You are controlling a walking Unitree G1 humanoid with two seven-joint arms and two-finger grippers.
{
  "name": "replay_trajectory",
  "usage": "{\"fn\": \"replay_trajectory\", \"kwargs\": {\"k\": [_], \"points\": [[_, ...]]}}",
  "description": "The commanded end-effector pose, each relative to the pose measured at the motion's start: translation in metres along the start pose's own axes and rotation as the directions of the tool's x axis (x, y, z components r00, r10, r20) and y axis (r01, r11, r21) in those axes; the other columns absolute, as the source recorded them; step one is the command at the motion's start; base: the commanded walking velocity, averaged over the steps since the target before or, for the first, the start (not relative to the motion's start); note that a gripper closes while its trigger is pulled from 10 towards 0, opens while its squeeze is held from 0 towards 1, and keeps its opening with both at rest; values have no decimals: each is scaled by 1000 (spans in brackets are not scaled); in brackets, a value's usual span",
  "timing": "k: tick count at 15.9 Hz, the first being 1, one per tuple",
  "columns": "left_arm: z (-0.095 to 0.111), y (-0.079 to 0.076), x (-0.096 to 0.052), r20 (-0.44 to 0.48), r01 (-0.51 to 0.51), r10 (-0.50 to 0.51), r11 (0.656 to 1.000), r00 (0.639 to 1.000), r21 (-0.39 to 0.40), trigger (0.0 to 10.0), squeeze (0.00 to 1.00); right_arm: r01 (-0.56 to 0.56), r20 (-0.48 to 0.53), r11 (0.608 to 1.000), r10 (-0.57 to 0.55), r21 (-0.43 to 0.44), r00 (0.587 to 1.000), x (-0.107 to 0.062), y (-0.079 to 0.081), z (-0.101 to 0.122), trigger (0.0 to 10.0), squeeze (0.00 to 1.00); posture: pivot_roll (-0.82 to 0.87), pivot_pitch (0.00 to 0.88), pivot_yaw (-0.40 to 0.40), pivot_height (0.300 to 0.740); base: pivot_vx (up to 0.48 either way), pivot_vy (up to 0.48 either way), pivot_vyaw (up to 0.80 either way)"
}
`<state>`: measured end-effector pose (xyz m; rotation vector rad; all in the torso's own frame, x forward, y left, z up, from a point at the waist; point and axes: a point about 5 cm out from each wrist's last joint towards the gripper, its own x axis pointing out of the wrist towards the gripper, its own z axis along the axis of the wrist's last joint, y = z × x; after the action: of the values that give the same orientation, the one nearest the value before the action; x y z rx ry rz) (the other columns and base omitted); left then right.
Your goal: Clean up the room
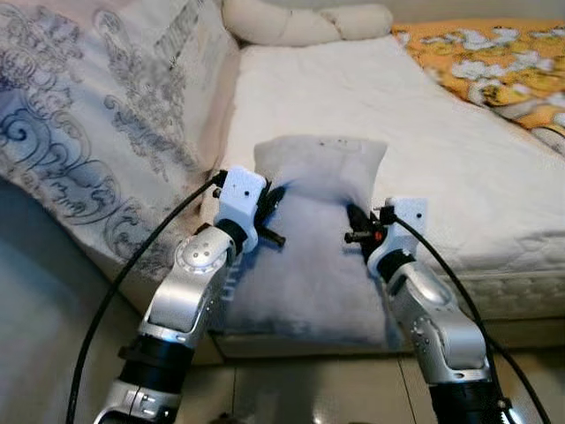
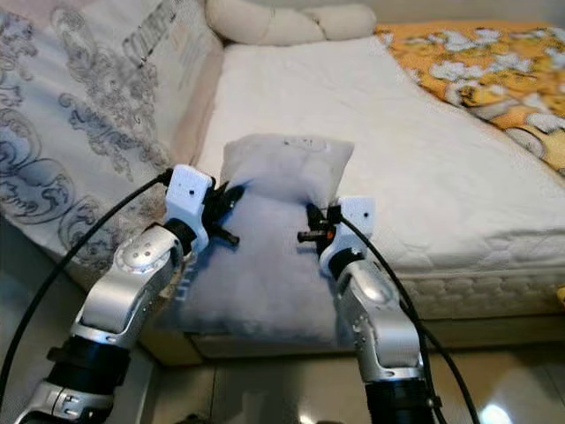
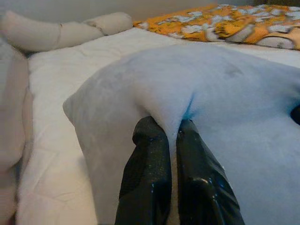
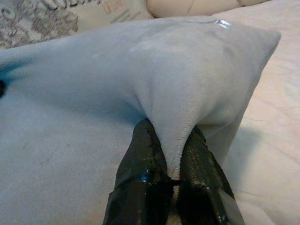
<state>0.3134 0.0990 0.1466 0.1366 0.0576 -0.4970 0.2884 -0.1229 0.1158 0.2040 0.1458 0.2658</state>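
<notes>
**Inspector:** State the position of the task item.

**Operator:** I see a pale grey-blue plush pillow (image 1: 309,256) held up in front of the near edge of the white quilted mattress (image 1: 441,141), dead centre in my head view, its far end raised.

**Inspector:** Grippers?

**Operator:** My left gripper (image 3: 171,140) is clenched on a fold of the pillow's fabric at its nine o'clock side. My right gripper (image 4: 174,147) is pinched tight on a ridge of the same fabric at the three o'clock side.

**Inspector:** Surroundings?

**Operator:** A cream bedcover with grey scroll pattern (image 1: 97,115) at ten o'clock, a cream knotted bolster cushion (image 1: 300,22) at twelve, an orange floral blanket (image 1: 485,57) at two.
</notes>
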Motion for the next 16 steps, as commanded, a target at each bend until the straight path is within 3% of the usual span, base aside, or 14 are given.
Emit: {"fn": "replay_trajectory", "kwargs": {"k": [1, 8, 16], "points": [[9, 18, -2, 38, -73, 72, 997, 997, 24, 10000, 0, 30, 20, 999, -30, -10, 999, 0, -4, 4, 10000, 0, -41, 0, 43, 740, 334, 0, 0], [12, 24, -1, 48, -104, 102, 994, 994, 31, 10000, 0, 13, 12, 999, -12, -52, 1000, 8, -3, 9, 10000, 0, -41, 0, 33, 740, 335, 0, 0], [14, 23, 5, 53, -92, 91, 996, 994, 20, 10000, 0, 30, 11, 999, -29, -41, 1000, 8, -7, 8, 10000, 0, -54, 0, 46, 740, 348, 0, 0]]}}
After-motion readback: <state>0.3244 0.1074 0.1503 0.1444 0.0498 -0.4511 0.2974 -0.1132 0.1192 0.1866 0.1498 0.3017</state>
